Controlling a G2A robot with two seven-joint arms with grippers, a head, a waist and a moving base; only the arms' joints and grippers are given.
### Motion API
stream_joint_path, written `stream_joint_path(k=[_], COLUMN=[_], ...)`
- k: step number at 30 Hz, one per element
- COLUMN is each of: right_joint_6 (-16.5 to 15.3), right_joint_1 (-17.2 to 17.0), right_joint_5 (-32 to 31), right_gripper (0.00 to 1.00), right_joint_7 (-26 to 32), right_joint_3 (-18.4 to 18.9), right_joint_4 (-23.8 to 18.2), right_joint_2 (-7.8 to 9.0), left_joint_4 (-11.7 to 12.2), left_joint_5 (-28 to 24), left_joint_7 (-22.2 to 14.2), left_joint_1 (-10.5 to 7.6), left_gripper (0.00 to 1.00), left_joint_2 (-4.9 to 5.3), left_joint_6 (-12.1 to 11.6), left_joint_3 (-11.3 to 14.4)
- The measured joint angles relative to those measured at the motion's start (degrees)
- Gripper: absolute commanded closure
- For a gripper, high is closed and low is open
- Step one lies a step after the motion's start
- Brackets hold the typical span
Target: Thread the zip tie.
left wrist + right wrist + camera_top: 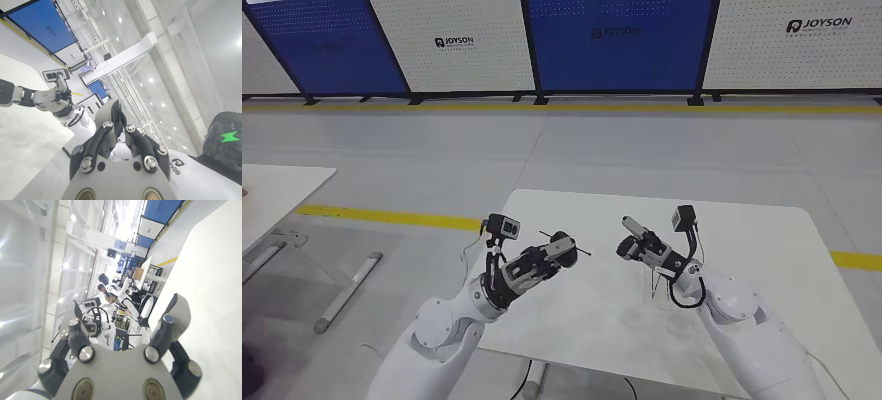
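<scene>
Just apart: zip tie (pixel 583 250), R gripper (pixel 625 238)

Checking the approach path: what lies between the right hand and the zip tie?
Nothing; the top view shows bare table between the zip tie and the right hand.

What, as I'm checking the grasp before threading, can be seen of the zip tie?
The zip tie is a thin, straight black strip, plastic by its look. The left gripper holds it above the white table, jaws shut on it around mid-length, so both ends stick out sideways. Nothing else touches it; the right gripper, jaws open, is apart from it. Its head cannot be made out.
</scene>
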Motion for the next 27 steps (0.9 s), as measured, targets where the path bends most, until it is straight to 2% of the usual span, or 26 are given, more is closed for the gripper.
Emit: stream_joint_path(k=[5, 17, 20, 24, 27], right_joint_6=[0.0, 0.0, 0.0, 0.0, 0.0], right_joint_1=[0.0, 0.0, 0.0, 0.0, 0.0], right_joint_5=[0.0, 0.0, 0.0, 0.0, 0.0], right_gripper=[0.0, 0.0, 0.0, 0.0, 0.0], right_joint_7=[0.0, 0.0, 0.0, 0.0, 0.0], right_joint_3=[0.0, 0.0, 0.0, 0.0, 0.0], right_joint_4=[0.0, 0.0, 0.0, 0.0, 0.0], right_joint_2=[0.0, 0.0, 0.0, 0.0, 0.0], left_joint_4=[-1.1, -1.2, -1.0, 1.4, 3.6], left_joint_5=[-0.6, -0.6, -0.4, 0.7, 0.8], left_joint_7=[0.6, 0.8, 1.7, 3.1, 3.5], left_joint_1=[0.83, 0.88, 0.15, -1.82, -3.19], left_gripper=[1.0, 1.0, 1.0, 1.0, 1.0], left_joint_2=[-0.03, -0.04, -0.11, -0.19, -0.27], left_joint_6=[-0.7, -0.8, 0.1, 2.5, 3.5], left_joint_3=[-0.4, -0.4, 0.0, 0.9, 1.7])
